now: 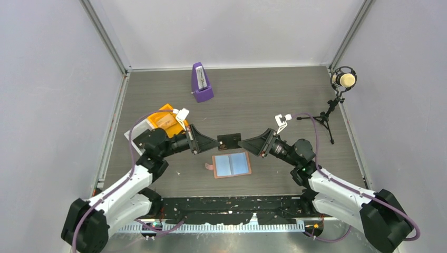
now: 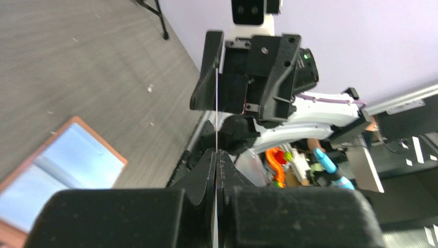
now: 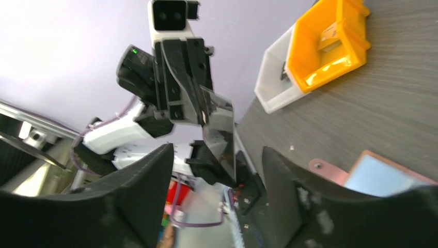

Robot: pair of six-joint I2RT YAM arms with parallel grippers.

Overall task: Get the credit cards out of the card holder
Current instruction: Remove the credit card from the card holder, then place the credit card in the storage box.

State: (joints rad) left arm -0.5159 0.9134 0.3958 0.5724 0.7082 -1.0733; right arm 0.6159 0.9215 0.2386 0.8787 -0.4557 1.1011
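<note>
**Top view:** Two arms meet nose to nose over the middle of the table with a dark credit card (image 1: 229, 140) raised between them. The card's long axis runs along the line from one arm to the other. The left gripper (image 1: 214, 142) has the card's left end, and the right gripper (image 1: 245, 143) sits at the opposite end. Directly below and a little nearer the arm bases, the card holder (image 1: 232, 165) lies spread open on the table (image 1: 274, 100), blue-grey faces up. No further card can be made out in it. An orange tray (image 1: 164, 120) stands beside the left arm, its contents too indistinct to name.

**Left wrist:** The left jaws are pressed together on the card, seen here edge-on as a thin line reaching towards the right gripper.

**Right wrist:** The right fingers (image 3: 139, 186) stand well apart with the card between them, seemingly touching neither. Only the left arm grips it, so any set-down looks like the left arm's move. The tray leans on a white bin (image 3: 274, 77).
</note>
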